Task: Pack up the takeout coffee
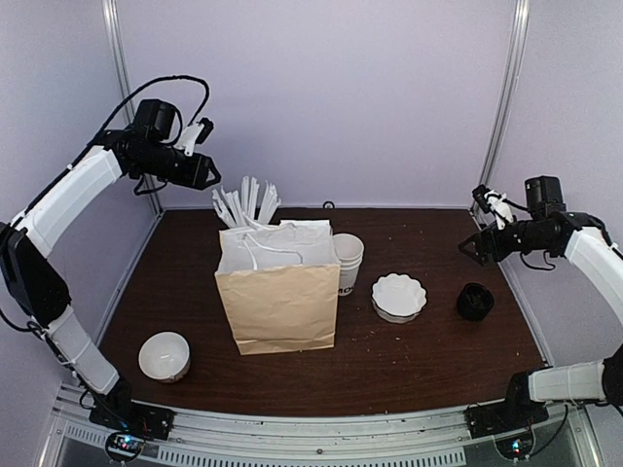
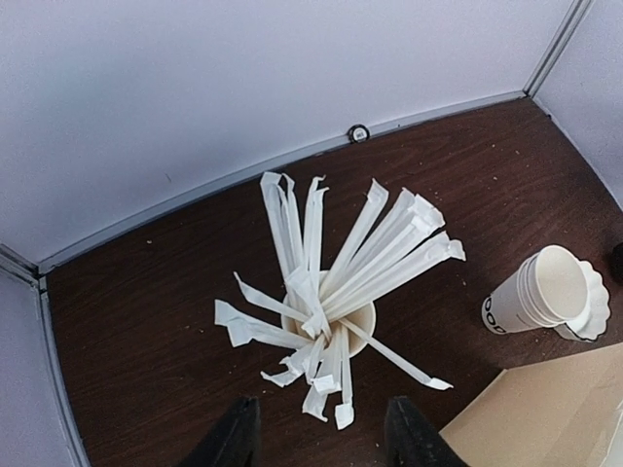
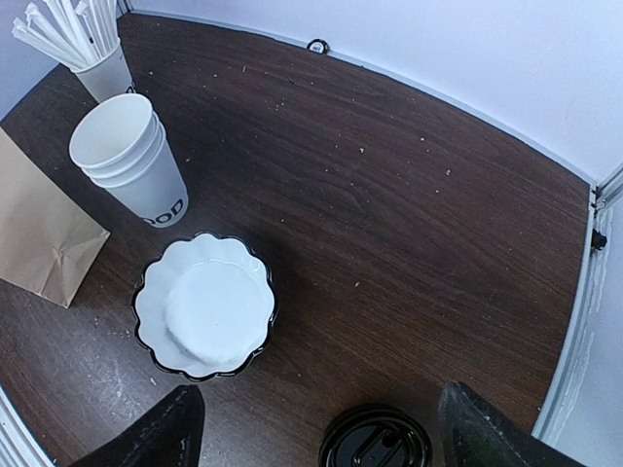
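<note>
The takeout coffee is not in view in any frame. A brown paper bag (image 1: 279, 304) with white handles stands open in the middle of the table. My left gripper (image 1: 206, 165) hangs high over the back left, open and empty, above a cup of paper-wrapped straws (image 2: 336, 282); in the left wrist view the gripper (image 2: 321, 440) shows two dark fingers apart. My right gripper (image 1: 475, 245) is raised at the right, open, with nothing between its fingers. In the right wrist view the right gripper (image 3: 319, 413) is above the stack of black lids (image 3: 376, 440).
A stack of lidless white paper cups (image 1: 348, 261) stands right of the bag. A white scalloped dish (image 1: 399, 296) lies beside it, and the black lids (image 1: 475, 301) lie further right. A white bowl (image 1: 164, 355) sits near the front left. Metal frame posts rise at the back corners.
</note>
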Controlling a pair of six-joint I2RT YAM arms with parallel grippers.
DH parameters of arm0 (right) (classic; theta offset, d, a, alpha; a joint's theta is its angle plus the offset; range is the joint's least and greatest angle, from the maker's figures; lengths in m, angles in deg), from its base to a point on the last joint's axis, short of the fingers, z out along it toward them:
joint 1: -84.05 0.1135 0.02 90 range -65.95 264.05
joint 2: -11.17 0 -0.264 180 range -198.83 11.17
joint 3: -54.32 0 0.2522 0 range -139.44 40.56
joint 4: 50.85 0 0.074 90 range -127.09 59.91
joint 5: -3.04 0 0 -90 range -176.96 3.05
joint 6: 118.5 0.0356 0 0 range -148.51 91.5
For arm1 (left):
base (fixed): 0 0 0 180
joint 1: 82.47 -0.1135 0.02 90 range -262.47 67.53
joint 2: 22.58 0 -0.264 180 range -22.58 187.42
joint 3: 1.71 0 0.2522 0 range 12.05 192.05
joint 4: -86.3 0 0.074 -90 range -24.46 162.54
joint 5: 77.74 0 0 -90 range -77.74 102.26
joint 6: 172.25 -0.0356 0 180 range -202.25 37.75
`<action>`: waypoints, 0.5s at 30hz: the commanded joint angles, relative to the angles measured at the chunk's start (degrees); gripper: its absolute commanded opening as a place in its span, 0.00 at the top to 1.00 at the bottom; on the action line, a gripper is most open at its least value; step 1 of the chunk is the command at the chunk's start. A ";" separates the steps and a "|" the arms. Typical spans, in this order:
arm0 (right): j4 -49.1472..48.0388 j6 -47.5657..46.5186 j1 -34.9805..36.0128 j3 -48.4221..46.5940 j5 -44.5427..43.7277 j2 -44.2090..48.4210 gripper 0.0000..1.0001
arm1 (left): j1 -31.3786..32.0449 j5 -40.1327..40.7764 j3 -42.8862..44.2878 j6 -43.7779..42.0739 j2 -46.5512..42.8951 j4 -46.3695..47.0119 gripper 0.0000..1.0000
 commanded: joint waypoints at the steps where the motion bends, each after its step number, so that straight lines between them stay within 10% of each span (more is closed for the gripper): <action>1: -4.32 -1.49 -1.06 1.96 3.99 0.86 0.15 | -0.68 -5.21 3.19 0.39 2.70 0.40 0.53; 15: -5.72 -1.93 -3.42 4.05 6.13 0.78 0.18 | -1.38 -4.35 7.52 -0.49 10.88 -0.69 0.58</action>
